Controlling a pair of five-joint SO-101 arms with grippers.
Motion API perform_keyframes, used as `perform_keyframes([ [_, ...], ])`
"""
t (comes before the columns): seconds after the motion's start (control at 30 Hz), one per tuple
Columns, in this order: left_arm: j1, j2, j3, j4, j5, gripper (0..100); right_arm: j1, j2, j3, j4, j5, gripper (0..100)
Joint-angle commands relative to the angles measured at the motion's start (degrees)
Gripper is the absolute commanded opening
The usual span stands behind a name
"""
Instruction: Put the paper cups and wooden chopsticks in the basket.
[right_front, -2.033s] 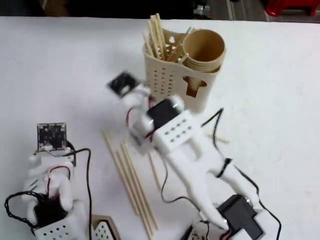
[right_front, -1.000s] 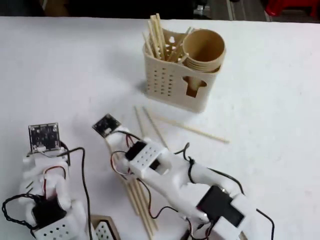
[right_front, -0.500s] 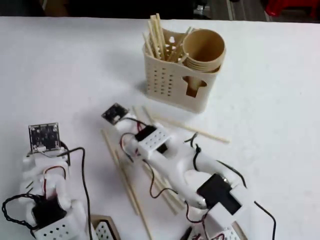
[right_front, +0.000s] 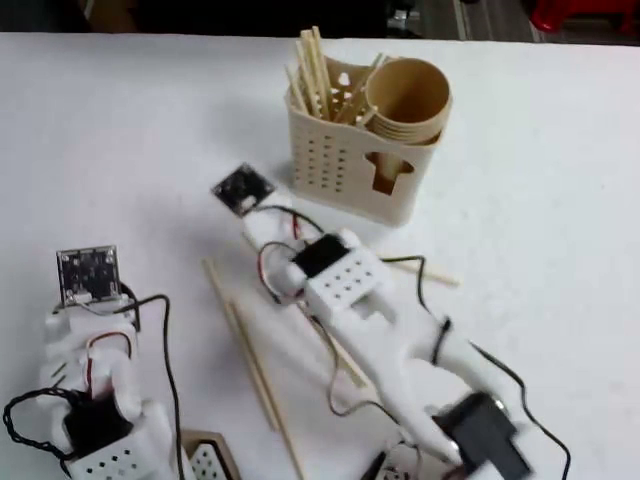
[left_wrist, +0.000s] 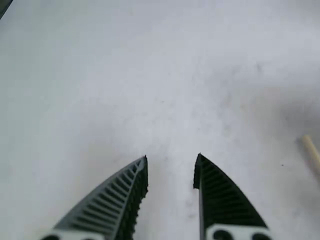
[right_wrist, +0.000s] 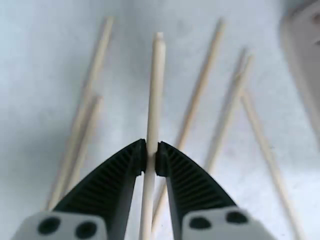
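Observation:
The cream basket (right_front: 345, 165) stands at the back of the table and holds stacked paper cups (right_front: 407, 98) and several wooden chopsticks (right_front: 318, 68). My right gripper (right_wrist: 151, 152) is shut on one chopstick (right_wrist: 156, 80), which it holds above the loose chopsticks (right_wrist: 197, 97) on the table. The right arm (right_front: 345, 285) stretches from the front toward the basket's near left corner. Loose chopsticks (right_front: 245, 345) lie to its left, and another chopstick (right_front: 425, 270) lies to its right. My left gripper (left_wrist: 170, 170) is open over bare table at the front left (right_front: 90, 300).
The basket's corner (right_wrist: 305, 55) shows at the edge of the right wrist view. A chopstick end (left_wrist: 311, 150) lies beside the left gripper. Cables trail from both arms. The white table (right_front: 120, 130) is bare at the back left and along the right.
The right arm swung from beside the basket down to the loose chopsticks, closed on one, and has risen back toward the basket with it. The left arm barely moved.

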Motion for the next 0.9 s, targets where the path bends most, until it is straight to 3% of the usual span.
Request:
perform_keyframes([
  [0.0, -0.1, -0.6, -0.3, -1.3, 0.3, 16, 0.7, -11.7, -2.5, 0.1, 0.0, 1.7],
  [0.43, -0.1, -0.6, -0.3, -1.3, 0.3, 16, 5.8, -22.5, -22.6, -1.3, -0.1, 1.7],
  [0.87, -0.1, -0.6, -0.3, -1.3, 0.3, 16, 14.4, -22.3, -18.6, -42.1, 0.3, 1.8],
])
